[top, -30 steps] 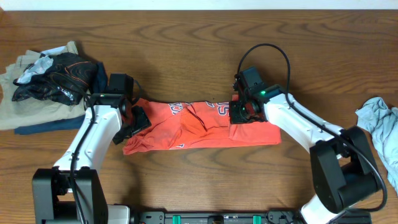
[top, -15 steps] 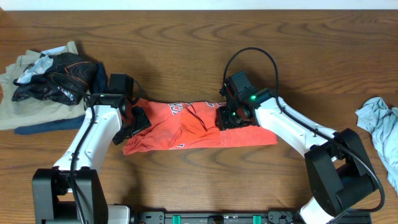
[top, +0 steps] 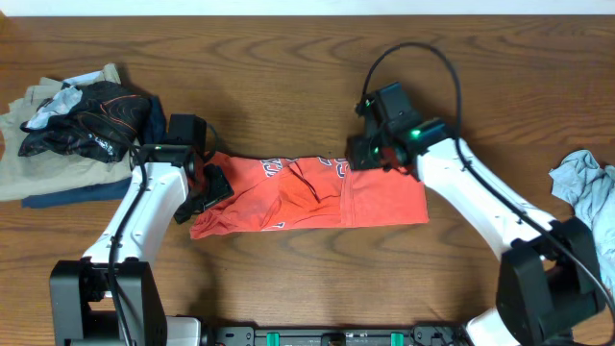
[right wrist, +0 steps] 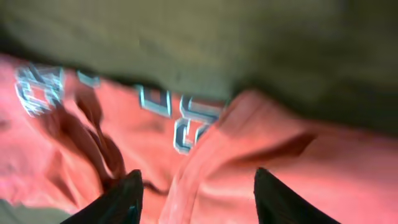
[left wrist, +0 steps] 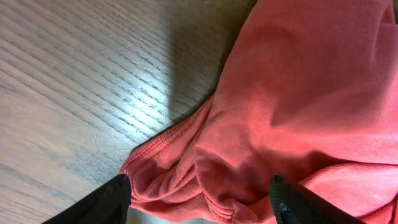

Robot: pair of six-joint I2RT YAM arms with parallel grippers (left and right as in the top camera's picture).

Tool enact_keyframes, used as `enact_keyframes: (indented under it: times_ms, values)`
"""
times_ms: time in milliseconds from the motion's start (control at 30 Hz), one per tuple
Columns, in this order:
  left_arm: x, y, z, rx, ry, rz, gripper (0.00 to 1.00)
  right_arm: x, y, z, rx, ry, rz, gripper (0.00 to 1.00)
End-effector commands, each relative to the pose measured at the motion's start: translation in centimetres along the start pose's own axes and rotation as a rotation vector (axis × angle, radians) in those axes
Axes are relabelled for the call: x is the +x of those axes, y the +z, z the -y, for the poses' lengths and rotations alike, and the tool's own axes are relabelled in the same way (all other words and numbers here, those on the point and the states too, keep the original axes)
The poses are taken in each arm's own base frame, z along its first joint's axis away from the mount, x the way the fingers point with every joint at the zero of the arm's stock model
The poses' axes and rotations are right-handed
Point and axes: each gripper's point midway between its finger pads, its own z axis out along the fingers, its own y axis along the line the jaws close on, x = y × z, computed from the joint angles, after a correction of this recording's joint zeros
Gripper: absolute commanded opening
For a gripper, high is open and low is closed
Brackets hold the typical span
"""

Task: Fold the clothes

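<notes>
The coral-red T-shirt of the clothes lies folded into a long strip across the middle of the table, with its white lettering showing near the top edge. My left gripper sits low at the strip's left end. In the left wrist view the left gripper is open, with the bunched hem between its fingers but not pinched. My right gripper hovers over the strip's upper edge near the lettering. The blurred right wrist view shows the right gripper open with nothing held, above the shirt.
A heap of other clothes, beige, black and dark blue, lies at the back left. A crumpled grey-blue garment sits at the right edge. Bare wooden table stretches behind and in front of the shirt.
My right gripper opened, let go of the shirt's right part, and lifted back toward the upper edge. The right part now lies flat. The left arm has not moved.
</notes>
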Motion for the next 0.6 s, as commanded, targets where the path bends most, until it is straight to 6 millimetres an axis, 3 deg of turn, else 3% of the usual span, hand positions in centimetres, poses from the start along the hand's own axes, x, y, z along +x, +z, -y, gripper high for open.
enact_keyframes:
  times_ms: [0, 400, 567]
  values:
    - [-0.4, -0.3, 0.0, 0.002, 0.0, 0.012, 0.73, -0.1, 0.5, 0.3, 0.021, -0.018, 0.0, 0.57]
    - [-0.3, -0.3, -0.1, 0.001, 0.0, 0.01, 0.73, 1.6, 6.9, 2.1, 0.117, 0.006, -0.074, 0.65]
    - [-0.3, -0.3, -0.1, 0.001, 0.0, 0.01, 0.73, 2.1, 7.7, 2.0, 0.12, 0.0, -0.089, 0.48]
